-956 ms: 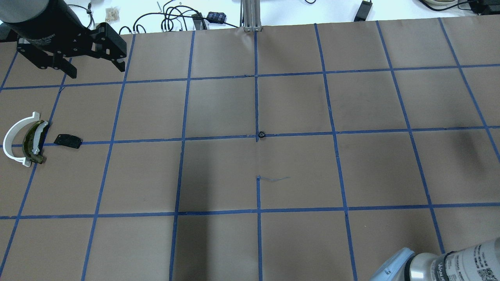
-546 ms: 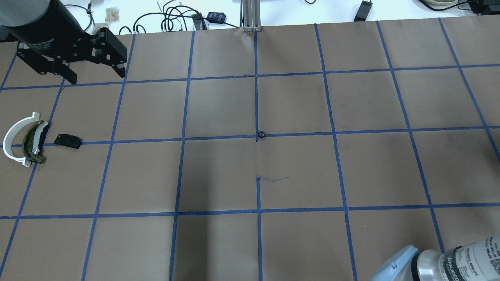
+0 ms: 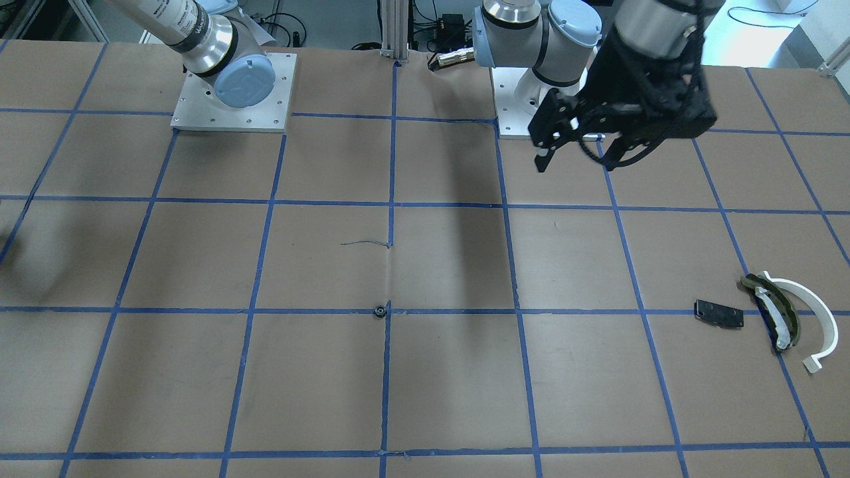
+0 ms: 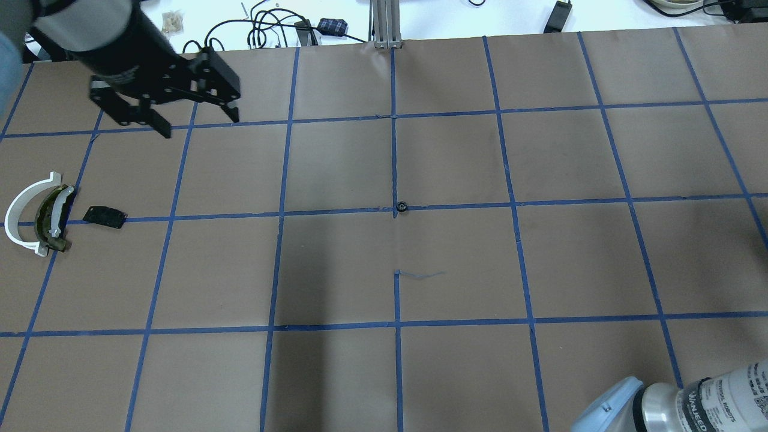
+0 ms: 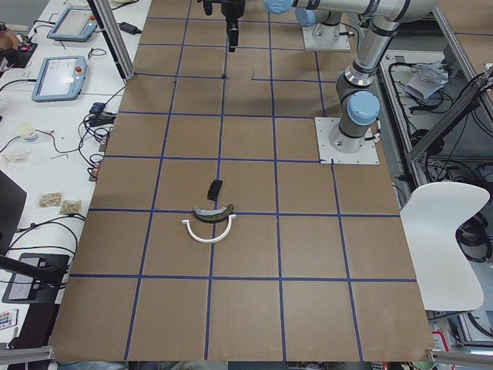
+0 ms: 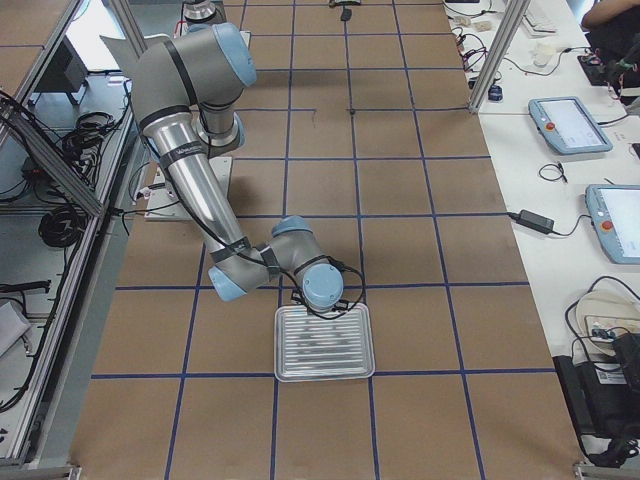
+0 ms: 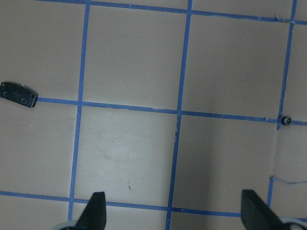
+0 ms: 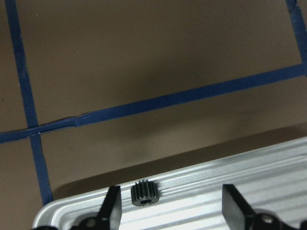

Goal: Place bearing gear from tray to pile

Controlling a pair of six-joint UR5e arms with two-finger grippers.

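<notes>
The bearing gear is a tiny black part lying on the blue tape crossing at the table's middle; it also shows in the front view and the left wrist view. The pile lies at the left edge: a white arc, an olive curved piece and a flat black plate. My left gripper is open and empty, in the air far back-left of the gear. My right gripper is open and empty over the rim of the metal tray.
A small black toothed gear sits on the tray's rim between the right fingers. The tray lies at the table's right end under the right arm's gripper. Cables and boxes lie beyond the far table edge.
My left gripper has moved right, toward the table's middle, still open. The gear and the pile have hardly moved; the right arm has lowered its gripper.
</notes>
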